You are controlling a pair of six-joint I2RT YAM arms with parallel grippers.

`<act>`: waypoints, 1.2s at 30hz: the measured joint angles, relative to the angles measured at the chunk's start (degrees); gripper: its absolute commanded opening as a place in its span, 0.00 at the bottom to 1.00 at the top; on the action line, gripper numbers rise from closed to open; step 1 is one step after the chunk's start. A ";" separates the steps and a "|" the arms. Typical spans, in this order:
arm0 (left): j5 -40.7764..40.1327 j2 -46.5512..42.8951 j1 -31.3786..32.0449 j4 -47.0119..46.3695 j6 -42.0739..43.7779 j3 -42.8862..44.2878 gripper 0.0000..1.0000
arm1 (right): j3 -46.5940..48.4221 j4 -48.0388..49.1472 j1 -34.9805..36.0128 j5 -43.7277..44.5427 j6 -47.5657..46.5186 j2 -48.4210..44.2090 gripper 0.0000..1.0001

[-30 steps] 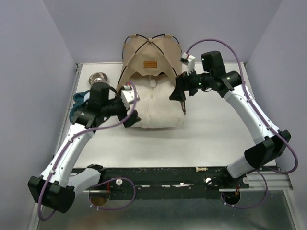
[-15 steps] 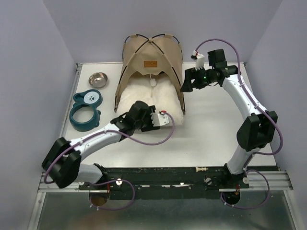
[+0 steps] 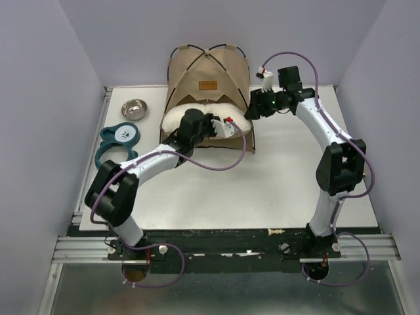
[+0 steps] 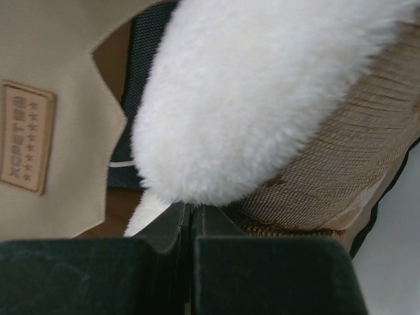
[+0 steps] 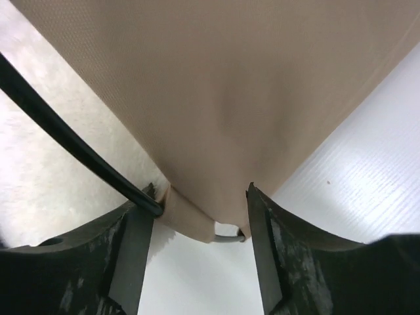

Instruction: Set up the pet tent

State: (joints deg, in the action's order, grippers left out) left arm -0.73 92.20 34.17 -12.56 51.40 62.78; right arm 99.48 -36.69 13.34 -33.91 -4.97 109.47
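Looking down from above, you had the pet tent (image 3: 197,72) standing upright at the back middle of the table (image 3: 295,184), its opening facing the arms and a fluffy white cushion (image 3: 176,118) bulging out of it. Your left gripper (image 3: 226,129) was at the front of that opening, against the cushion, while your right gripper (image 3: 252,113) sat at the tent's right front edge. A steel bowl (image 3: 134,107) and a teal ring (image 3: 117,149) lay to the tent's left, apart from it. From the left wrist, your fingers (image 4: 262,275) were clenched tight together just beneath the cushion's rounded end, with the tent's tan flap and its brown label (image 4: 25,146) off to the side. From the right wrist, your fingers (image 5: 125,256) stood apart astride the tent's bottom corner, where a black pole (image 5: 65,128) ran into the fabric. One finger touched the pole, but you could not tell whether the pair was actually squeezing the corner.
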 measured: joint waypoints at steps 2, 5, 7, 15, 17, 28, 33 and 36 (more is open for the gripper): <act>0.31 2.27 -0.44 -4.50 4.02 -2.16 0.00 | 1.49 0.46 0.00 0.00 0.31 0.57 0.54; 1.88 8.20 -1.18 -8.15 8.44 -2.56 0.00 | 2.32 0.83 0.00 -0.04 0.63 1.33 0.52; 3.45 11.93 -1.70 -9.09 10.34 -2.01 0.00 | 2.32 0.94 0.09 -0.07 0.81 1.33 0.49; 4.48 23.15 -3.13 -18.82 13.44 4.70 0.00 | 1.90 1.64 0.20 0.02 0.46 1.33 0.01; 3.72 23.67 -3.58 -20.74 12.59 5.95 0.00 | 1.79 2.38 0.20 0.26 -0.70 1.31 0.01; 6.40 22.99 -7.08 -23.12 17.35 9.27 0.08 | -1.84 3.34 0.02 0.35 -2.80 -3.37 0.01; 9.07 22.99 -3.52 -6.19 21.00 6.67 0.98 | -5.38 3.56 -0.31 0.11 -3.48 -7.41 0.01; 10.71 21.97 -1.51 4.81 14.60 8.94 0.99 | -7.48 3.56 -0.35 -0.07 -3.45 -9.27 0.01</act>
State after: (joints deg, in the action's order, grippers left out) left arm 9.98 114.17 32.67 -7.75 66.00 71.72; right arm 92.01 -33.12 12.99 -33.98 -8.43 100.20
